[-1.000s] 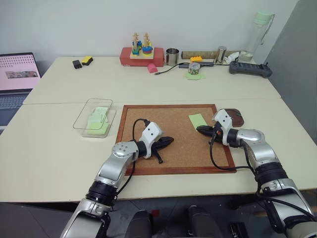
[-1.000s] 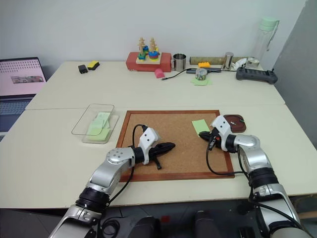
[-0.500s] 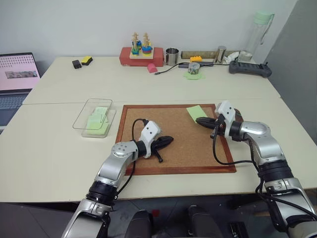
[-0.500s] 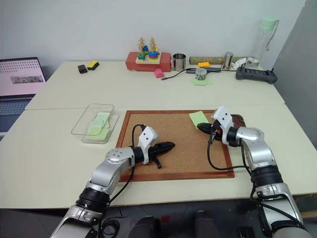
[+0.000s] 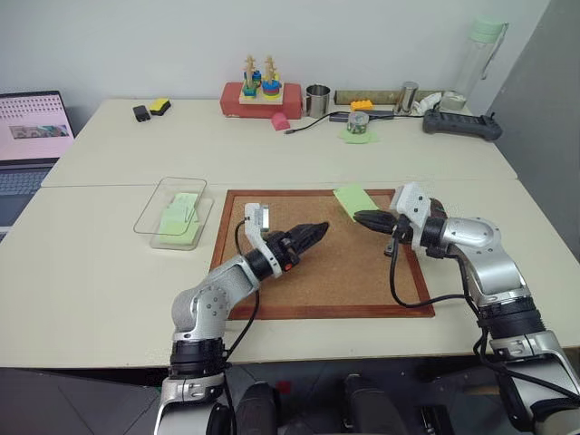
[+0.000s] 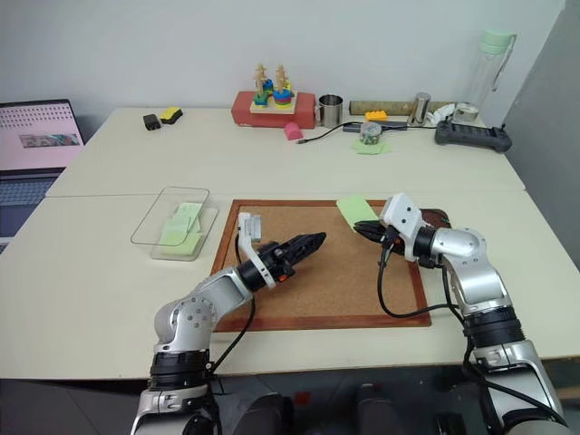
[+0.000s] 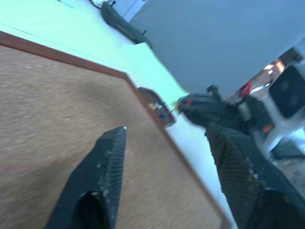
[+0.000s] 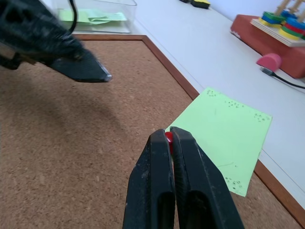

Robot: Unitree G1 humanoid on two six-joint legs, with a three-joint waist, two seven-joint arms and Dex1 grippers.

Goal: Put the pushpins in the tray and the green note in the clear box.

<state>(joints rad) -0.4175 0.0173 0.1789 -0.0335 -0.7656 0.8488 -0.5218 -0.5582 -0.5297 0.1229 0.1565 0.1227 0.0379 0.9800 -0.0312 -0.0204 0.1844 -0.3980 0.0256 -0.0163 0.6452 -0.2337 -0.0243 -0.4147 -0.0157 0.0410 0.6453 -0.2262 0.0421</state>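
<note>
My right gripper (image 8: pixel 167 133) is shut on a red pushpin (image 8: pixel 168 138) above the far right part of the cork board (image 5: pixel 272 290). The green note (image 8: pixel 224 138) hangs from that pin by one corner, over the board's far edge (image 5: pixel 352 199). The left gripper (image 7: pixel 167 128) is open and empty. It hovers over the middle of the board (image 5: pixel 319 230) and points at the right gripper. The tray (image 6: pixel 435 217) lies just off the board's right edge, partly behind my right wrist, with small coloured bits in it. The clear box (image 5: pixel 168 204) stands left of the board and holds pale green sheets.
A laptop (image 5: pixel 27 127) sits at the far left. Along the back of the table are a red block with a stacking toy (image 5: pixel 258 95), a metal cup (image 5: pixel 316 100), a tall bottle (image 5: pixel 480 54) and a dark power strip (image 5: pixel 460 125). A black cable loops over the board's right edge.
The left gripper has opened, rolled and risen off the board, now pointing toward the right gripper. The right gripper has lifted, and the note has come up with it toward the board's far edge.
</note>
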